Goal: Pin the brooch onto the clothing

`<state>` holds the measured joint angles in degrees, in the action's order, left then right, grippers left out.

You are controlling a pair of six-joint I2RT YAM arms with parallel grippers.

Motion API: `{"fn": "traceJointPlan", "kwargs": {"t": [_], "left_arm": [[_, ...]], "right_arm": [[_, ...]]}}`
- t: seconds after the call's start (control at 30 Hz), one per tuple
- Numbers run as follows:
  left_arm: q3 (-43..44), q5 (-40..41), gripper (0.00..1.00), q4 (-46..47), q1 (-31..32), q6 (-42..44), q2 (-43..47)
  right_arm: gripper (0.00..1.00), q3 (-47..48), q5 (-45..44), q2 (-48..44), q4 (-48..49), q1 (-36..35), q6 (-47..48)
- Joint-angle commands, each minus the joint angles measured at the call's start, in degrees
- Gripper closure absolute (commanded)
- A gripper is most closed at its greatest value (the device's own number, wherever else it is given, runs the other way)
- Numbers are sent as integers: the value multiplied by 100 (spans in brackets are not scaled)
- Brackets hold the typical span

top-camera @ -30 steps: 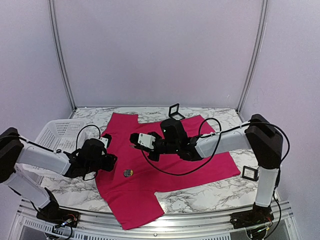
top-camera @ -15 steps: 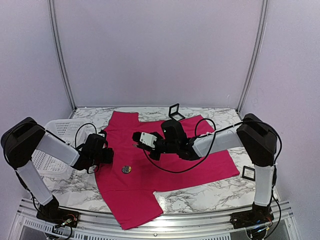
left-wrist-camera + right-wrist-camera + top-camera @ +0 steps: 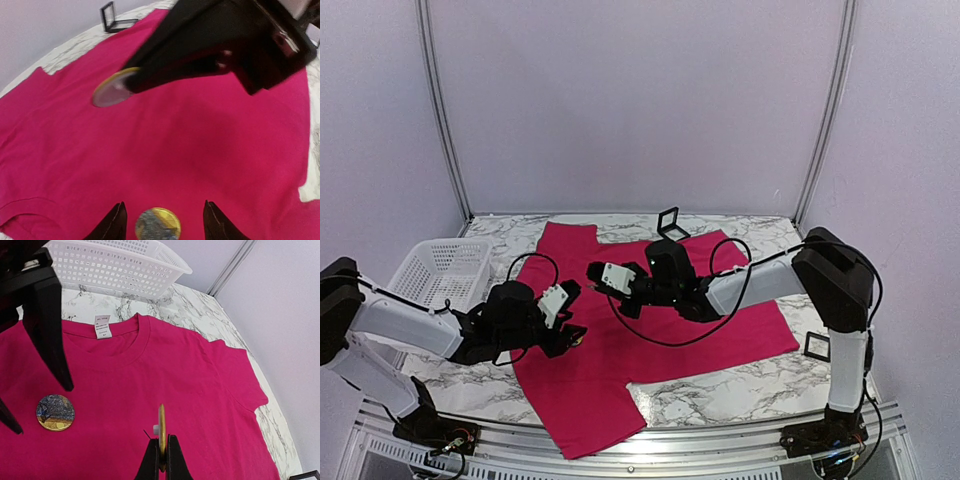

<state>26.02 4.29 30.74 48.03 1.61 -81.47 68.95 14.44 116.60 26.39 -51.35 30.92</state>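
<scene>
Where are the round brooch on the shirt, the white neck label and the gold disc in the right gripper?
round brooch [image 3: 55, 412]: right wrist view, centre of its patterned face.
neck label [image 3: 102, 326]: right wrist view, centre of the tag.
gold disc [image 3: 162, 422]: right wrist view, its upper edge.

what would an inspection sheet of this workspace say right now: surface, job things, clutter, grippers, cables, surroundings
surface: marble-pattern table
job's things: magenta t-shirt spread out, neck label showing; round brooch lying on it
clutter: white basket at the left; black frame at the back, second black frame at the right
grippers: left gripper open, fingers either side of the brooch; right gripper shut on a thin gold disc, held on edge above the shirt
cables: black cables loop off both arms, one hanging low over the shirt
surroundings: plain pale walls, metal posts
</scene>
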Motion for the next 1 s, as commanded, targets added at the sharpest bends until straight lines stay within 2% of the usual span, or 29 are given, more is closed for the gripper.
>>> {"fn": "traceJointPlan", "kwargs": {"t": [0.0, 0.27, 0.57, 0.7, 0.97], "left_arm": [[-29, -951, 49, 48, 106, 949, -477], [479, -1171, 50, -27, 303, 1211, -1402], [222, -1493, 50, -26, 330, 1157, -1089], [211, -1480, 49, -31, 330, 1178, -1052], [191, -1071, 60, -32, 335, 1124, -1479]], "right_arm": [[100, -168, -123, -12, 260, 56, 282], [100, -444, -253, -135, 250, 108, 573], [100, -705, -2, -161, 340, 104, 503], [100, -996, 45, -286, 691, 35, 668], [100, -1410, 109, -248, 1209, -123, 938]]}}
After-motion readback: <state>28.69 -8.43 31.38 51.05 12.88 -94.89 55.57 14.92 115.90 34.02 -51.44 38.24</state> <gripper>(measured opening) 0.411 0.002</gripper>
